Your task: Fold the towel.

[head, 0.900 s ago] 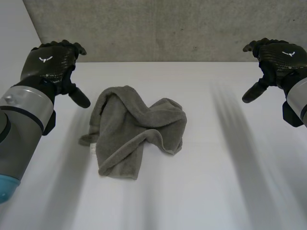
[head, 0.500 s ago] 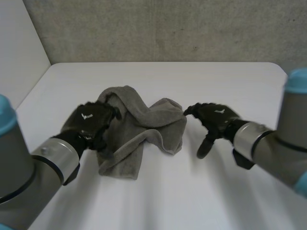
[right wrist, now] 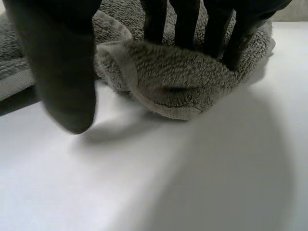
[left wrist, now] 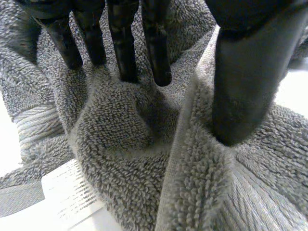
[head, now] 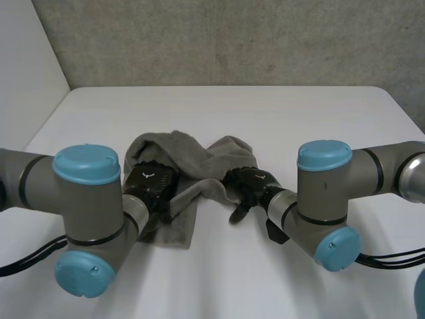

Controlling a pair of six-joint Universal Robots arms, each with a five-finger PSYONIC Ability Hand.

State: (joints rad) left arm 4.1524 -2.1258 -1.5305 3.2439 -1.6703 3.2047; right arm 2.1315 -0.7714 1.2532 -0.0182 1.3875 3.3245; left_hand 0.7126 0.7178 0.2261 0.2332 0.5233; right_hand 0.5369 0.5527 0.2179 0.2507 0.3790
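Note:
A grey towel [head: 192,156] lies crumpled in the middle of the white table [head: 285,113]. My left hand [head: 151,185] rests on the towel's left part. In the left wrist view its straight fingers [left wrist: 122,43] press into the towel [left wrist: 125,144], and the thumb [left wrist: 245,82] stands on the pile across a raised hem ridge. My right hand [head: 249,186] is at the towel's right edge. In the right wrist view its fingers [right wrist: 185,24] lie on top of a rolled fold of the towel [right wrist: 178,82], while the thumb [right wrist: 62,72] hangs over bare table beside it.
A white label [left wrist: 72,192] sticks out from the towel's edge near the left hand. Both forearms with light-blue caps [head: 86,163] [head: 324,154] reach in low over the table's front half. A grey wall stands behind the table.
Both hands have come down from high at the sides and moved inward onto the towel. The towel's near folds have shifted slightly under them.

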